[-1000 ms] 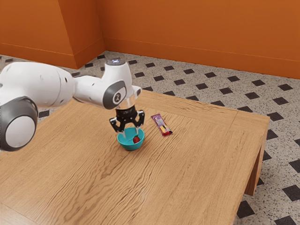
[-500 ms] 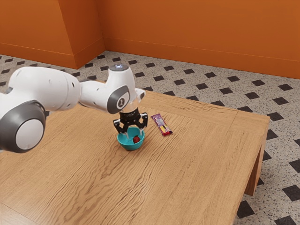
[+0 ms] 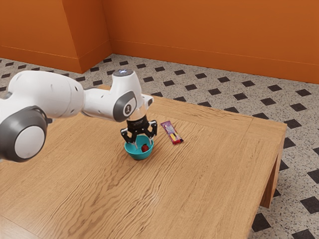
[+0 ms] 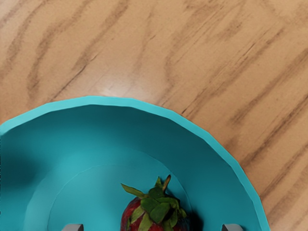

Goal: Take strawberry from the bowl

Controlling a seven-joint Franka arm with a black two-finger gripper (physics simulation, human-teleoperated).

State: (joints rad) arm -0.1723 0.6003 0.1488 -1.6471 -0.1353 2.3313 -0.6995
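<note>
My gripper (image 3: 143, 144) points down over the teal bowl (image 3: 139, 155), its two fingers spread open and their tips reaching inside the rim. The red strawberry (image 3: 145, 148) lies in the bowl, between and just below the fingertips. In the wrist view the strawberry (image 4: 155, 211) rests on the floor of the bowl (image 4: 96, 139), green leaves facing up. The tips of my open gripper (image 4: 153, 228) stand on either side of it, with a gap between each and the fruit.
A purple and red wrapped bar (image 3: 172, 132) lies on the wooden table (image 3: 199, 184), a short way from the bowl toward the exterior view's right. The table's edge runs down the exterior view's right side.
Over the last second my hand has moved lower and slightly toward the exterior view's right, bringing the fingertips into the bowl. The bowl and strawberry have stayed in place.
</note>
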